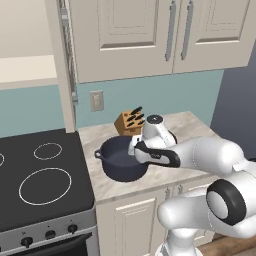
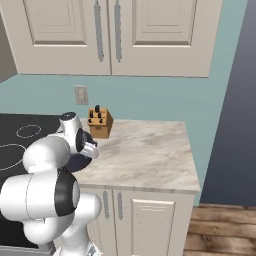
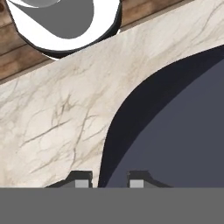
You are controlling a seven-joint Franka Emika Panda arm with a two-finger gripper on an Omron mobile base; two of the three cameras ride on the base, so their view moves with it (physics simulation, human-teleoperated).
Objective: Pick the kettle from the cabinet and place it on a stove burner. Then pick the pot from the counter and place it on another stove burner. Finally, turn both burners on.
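The end effector [image 3: 106,179] is down at the pot [image 1: 120,161], its 2 small dark finger tips [image 3: 80,179] standing one on each side of the pot's rim: one tip outside the wall over the marbled stone, the other inside over the dark hollow. The gap between them is narrow, with the rim wall running through it, so the jaws look closed on the pot's rim (whether the pads actually press the metal cannot be told from the hand view).

The pot is a wide, dark navy vessel sitting on the worktop [image 1: 192,127], close to its left end and just beside the black cooktop [image 1: 30,172]. Its interior shows a bare dark floor. One small side handle juts toward the cooktop.

On the cooktop, white ring burners [image 1: 45,186] are outlined, a large one in front and a smaller one behind it. A wooden knife block [image 1: 129,121] with black handles stands at the back of the worktop, behind the pot, near the wall socket [image 1: 97,101]. Cream wall cabinets [image 1: 150,30] hang above, doors shut over the worktop, but the one at the left, over the cooktop, stands open.
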